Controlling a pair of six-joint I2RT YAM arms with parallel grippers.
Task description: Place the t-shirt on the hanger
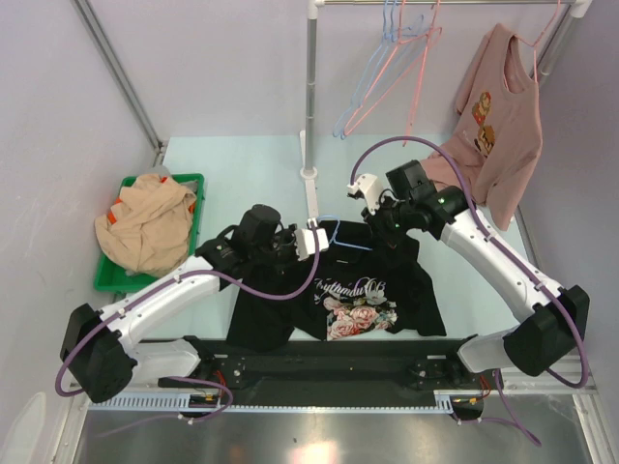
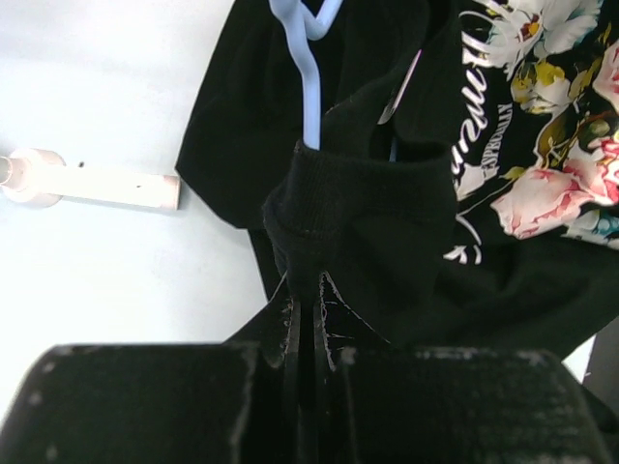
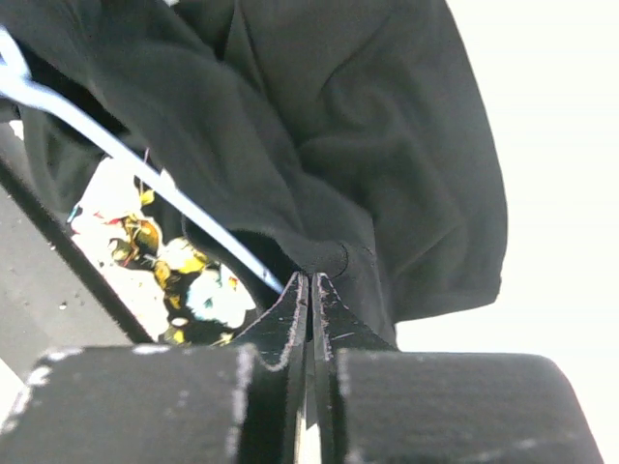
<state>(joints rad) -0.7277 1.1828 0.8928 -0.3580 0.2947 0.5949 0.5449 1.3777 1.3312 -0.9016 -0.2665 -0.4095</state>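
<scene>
The black t-shirt (image 1: 363,300) with the rose print lies on the table between both arms, print up. The light-blue hanger (image 1: 340,232) sits at its neck, its hook poking out above the collar and its wire running inside the cloth (image 3: 145,174). My left gripper (image 1: 293,240) is shut on the collar fabric (image 2: 358,213) right beside the hanger's stem (image 2: 311,97). My right gripper (image 1: 379,224) is shut on a fold of the shirt (image 3: 324,256) near the right shoulder, next to the blue wire.
A green tray (image 1: 198,184) with a tan garment (image 1: 145,227) stands at the left. A white rack post (image 1: 310,116) rises behind the shirt; its rail holds spare pink and blue hangers (image 1: 397,58) and a dusty-pink shirt (image 1: 503,116). The post's white foot shows in the left wrist view (image 2: 87,184).
</scene>
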